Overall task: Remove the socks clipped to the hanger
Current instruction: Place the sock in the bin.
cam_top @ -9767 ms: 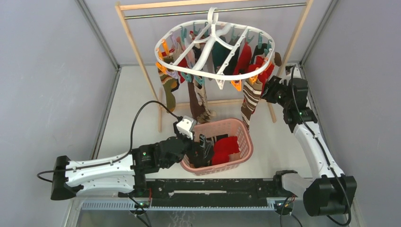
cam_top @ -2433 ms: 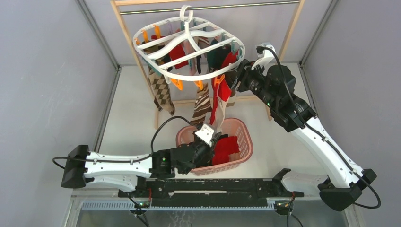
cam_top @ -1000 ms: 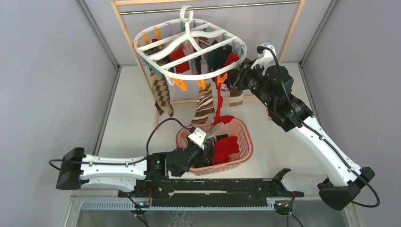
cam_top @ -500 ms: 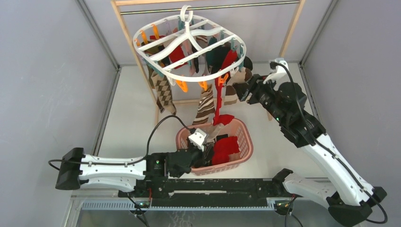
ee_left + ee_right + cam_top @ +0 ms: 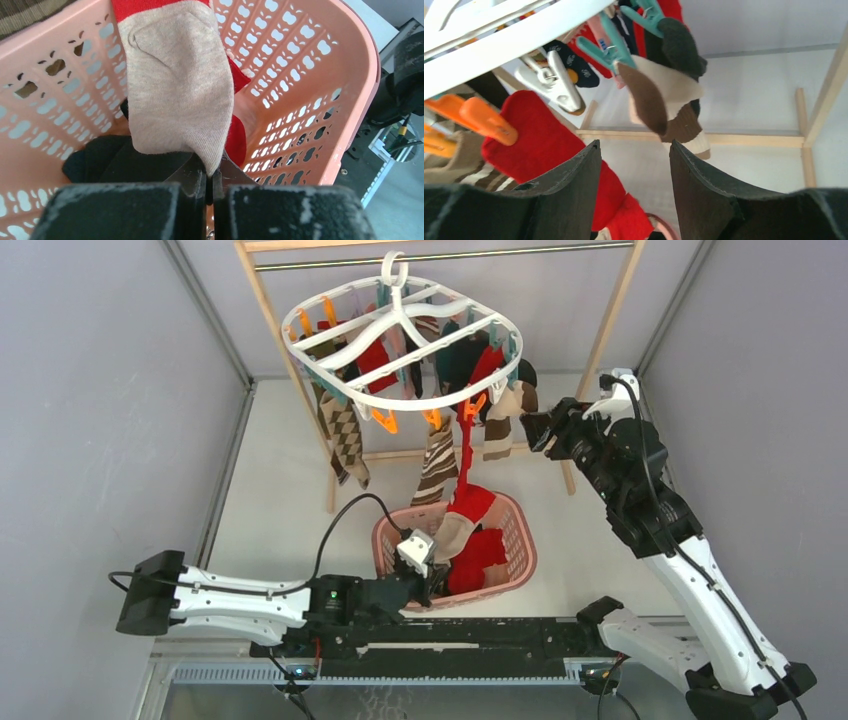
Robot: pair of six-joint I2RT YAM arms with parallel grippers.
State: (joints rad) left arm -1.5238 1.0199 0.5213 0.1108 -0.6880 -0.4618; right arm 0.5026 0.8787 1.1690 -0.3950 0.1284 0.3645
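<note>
The socks point(image 5: 437, 455) are light and soft. They have no stiffness, so they stretch and fold when pulled, and they are neither fragile nor slippery. I judge the best place to take hold is the cuff, just under the clip, because a pull there goes directly against the clip's jaws. A pull from the toe only makes the fabric longer.

The hanger point(image 5: 396, 298) hangs in the upper middle of the overhead view, and many socks are clipped around its frame. The red sock point(image 5: 466, 455) with a beige toe is not yet free. An orange clip point(image 5: 470, 407) holds its top at the front of the frame, and its body runs down into the pink basket point(image 5: 520, 540) in the lower middle.

The left pincer point(image 5: 210, 182) is closed tightly on the beige toe of this sock, at the bottom edge of its own view and inside the basket. The sock rises from it to the top of that frame.

The right pincer point(image 5: 634, 150) is open at a middle width and holds nothing. It is right of the hanger in the overhead view. In its own view a brown-and-cream sock point(image 5: 664, 95) under a teal clip point(image 5: 609, 47) shows above the gap between its jaws, apart from them. The red sock lies at the lower left, partly behind the left jaw.
</note>
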